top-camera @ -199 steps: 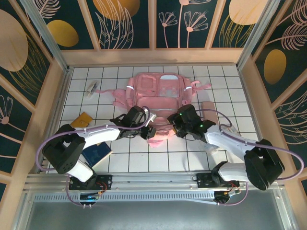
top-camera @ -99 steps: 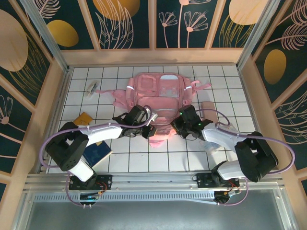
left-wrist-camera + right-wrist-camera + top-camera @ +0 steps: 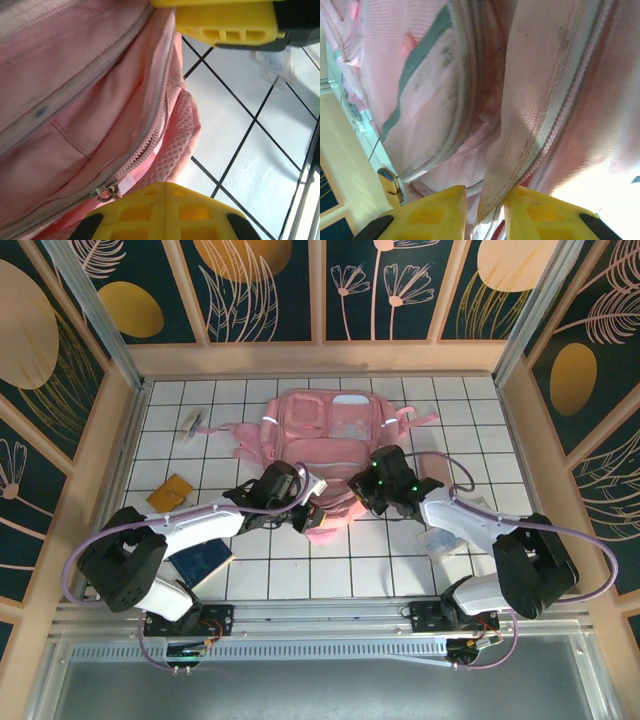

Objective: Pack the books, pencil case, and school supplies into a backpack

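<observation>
The pink backpack (image 3: 335, 430) lies flat mid-table with its zipped opening toward the arms. My left gripper (image 3: 305, 517) is at the near left edge of that opening. Up close the left gripper (image 3: 165, 187) is shut, its tips against the mesh edge, and a metal zipper pull (image 3: 105, 191) sits just beside them. My right gripper (image 3: 362, 490) is at the near right edge. In the right wrist view the right gripper (image 3: 485, 197) is slightly open around a fold of the backpack's (image 3: 535, 100) zipper flap. The dark blue book (image 3: 203, 560) lies by the left arm. I cannot pick out the pencil case.
An orange pad (image 3: 170, 490) lies left of the backpack, and a small grey-white piece (image 3: 190, 425) sits at the far left. A pale translucent packet (image 3: 438, 542) rests beside the right forearm. Wooden walls (image 3: 110, 440) fence the tiled table.
My right gripper moved farther onto the backpack and narrowed onto the flap. My left gripper closed fully at the opening's near left edge.
</observation>
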